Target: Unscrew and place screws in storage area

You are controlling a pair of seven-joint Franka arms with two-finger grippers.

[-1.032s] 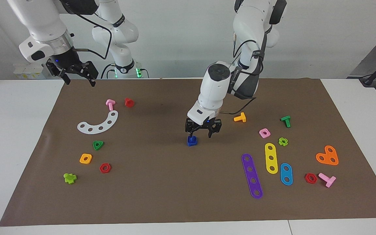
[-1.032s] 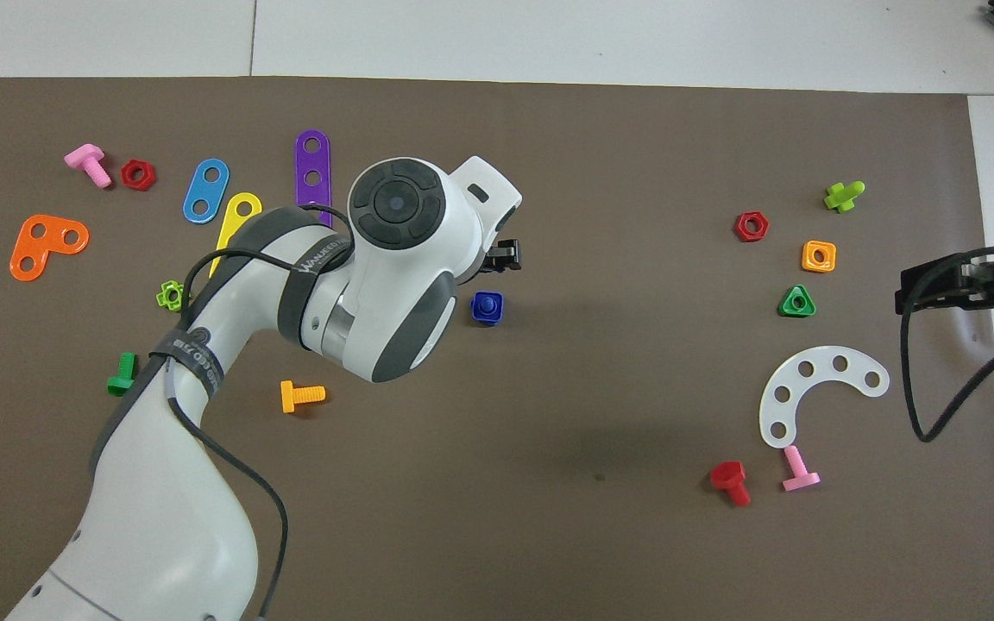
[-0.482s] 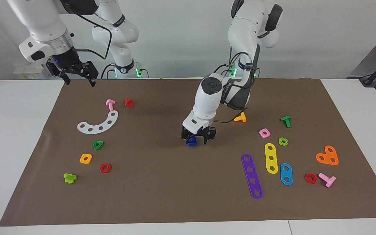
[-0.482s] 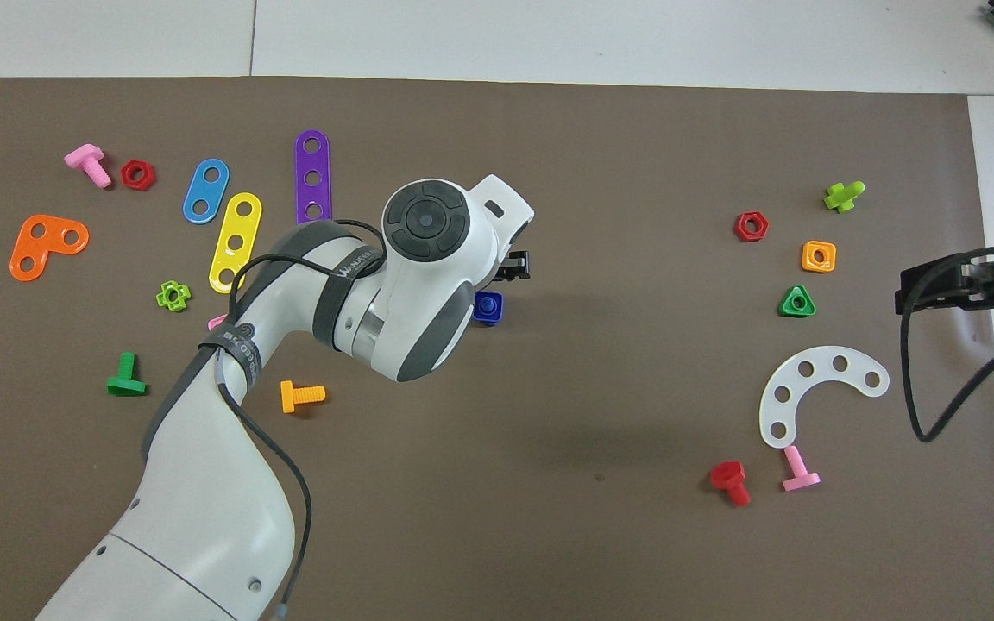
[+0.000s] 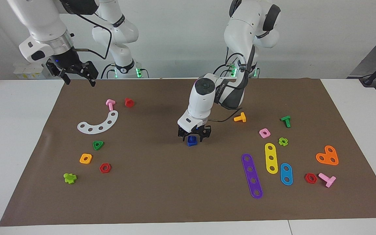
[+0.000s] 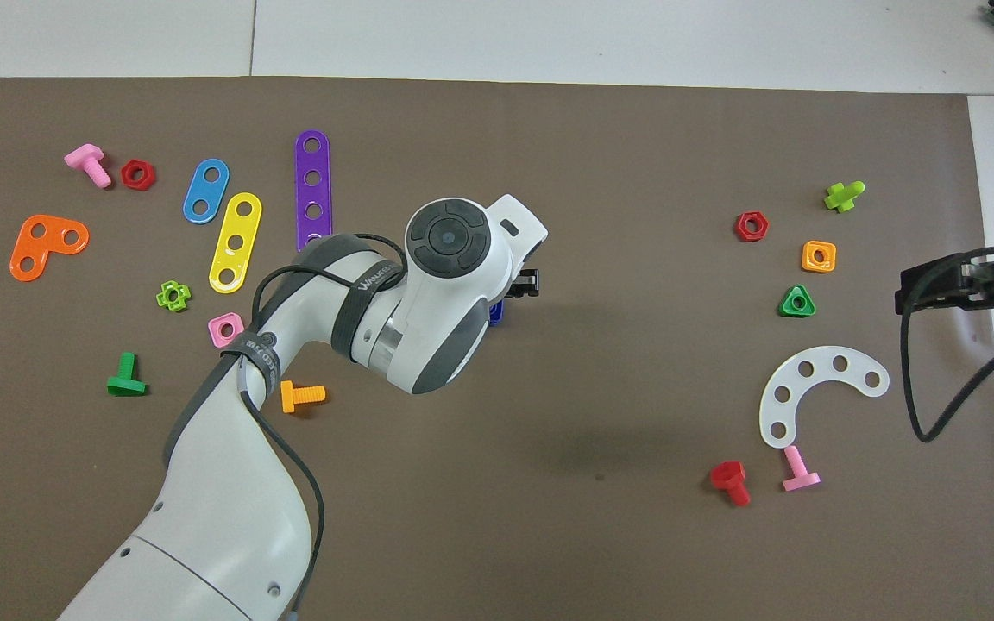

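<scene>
A blue screw (image 5: 192, 140) stands upright in a blue square nut at the middle of the brown mat. My left gripper (image 5: 193, 136) is down over it, open, with one finger on each side of the blue piece. From overhead the left hand covers it except a blue sliver (image 6: 495, 312). The storage area (image 5: 117, 147) is bare mat by the white curved strip (image 5: 98, 123), green triangular nut (image 5: 98, 145), orange square nut (image 5: 86, 158) and red hex nut (image 5: 105, 168). My right gripper (image 5: 77, 75) waits open above the mat's edge at its own end.
Purple (image 5: 252, 175), yellow (image 5: 271, 158) and blue (image 5: 286, 173) strips lie toward the left arm's end, with an orange heart plate (image 5: 327, 156), pink nut (image 5: 264, 133) and orange screw (image 5: 240, 117). A pink screw (image 5: 110, 104) and red screw (image 5: 129, 102) lie by the white strip.
The left gripper has come down and shifted slightly toward the right arm's end, and its fingers now straddle the blue piece. The right arm has not moved.
</scene>
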